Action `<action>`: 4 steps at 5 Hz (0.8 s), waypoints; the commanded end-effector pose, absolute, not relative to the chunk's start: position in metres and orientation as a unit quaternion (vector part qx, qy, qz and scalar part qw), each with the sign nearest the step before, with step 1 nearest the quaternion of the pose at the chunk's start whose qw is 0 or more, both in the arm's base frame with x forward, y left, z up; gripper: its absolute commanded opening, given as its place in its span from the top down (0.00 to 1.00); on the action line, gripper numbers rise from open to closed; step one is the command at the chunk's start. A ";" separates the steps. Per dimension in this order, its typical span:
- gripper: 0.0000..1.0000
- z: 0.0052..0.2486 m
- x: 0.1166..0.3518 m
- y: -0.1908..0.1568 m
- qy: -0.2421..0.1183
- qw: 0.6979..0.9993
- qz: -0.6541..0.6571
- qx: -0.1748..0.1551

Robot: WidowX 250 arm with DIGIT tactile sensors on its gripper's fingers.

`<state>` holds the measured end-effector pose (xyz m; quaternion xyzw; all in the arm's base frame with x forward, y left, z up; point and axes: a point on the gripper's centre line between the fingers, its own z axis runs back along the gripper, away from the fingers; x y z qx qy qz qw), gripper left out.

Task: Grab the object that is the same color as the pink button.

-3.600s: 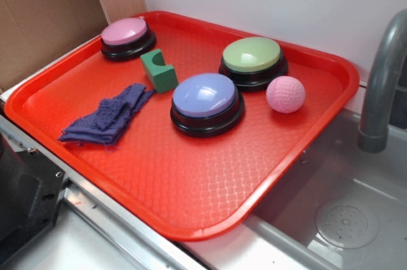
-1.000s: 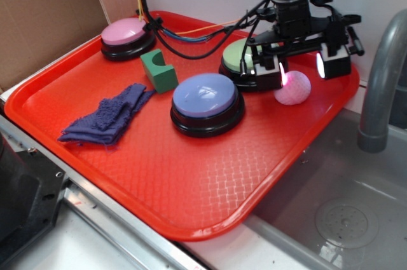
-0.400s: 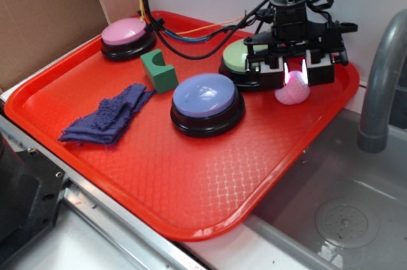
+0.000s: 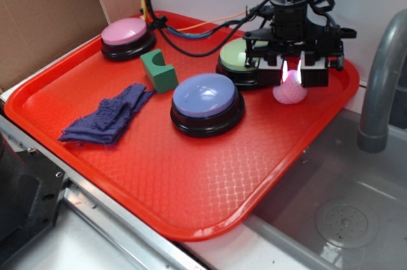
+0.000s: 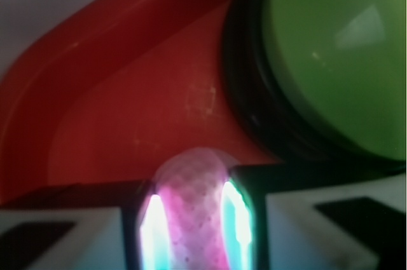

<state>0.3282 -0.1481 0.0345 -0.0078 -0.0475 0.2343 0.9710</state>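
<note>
Pink and dimpled, the small round ball (image 4: 290, 90) sits clamped between the end effector's (image 4: 292, 74) blocky pads.

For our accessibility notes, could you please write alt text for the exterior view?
A robot gripper is closed around a pink ball on a red tray, beside a green button. The tray also holds a blue button, a pink button, a green block and a purple cloth.
</note>
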 end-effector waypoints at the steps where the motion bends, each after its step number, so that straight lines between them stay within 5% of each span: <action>1: 1.00 0.093 0.330 -0.138 -0.078 0.991 0.104 -0.044; 2: 1.00 0.131 0.315 -0.112 -0.102 0.992 0.065 -0.042; 4: 1.00 0.162 0.259 -0.045 -0.091 0.995 0.030 -0.025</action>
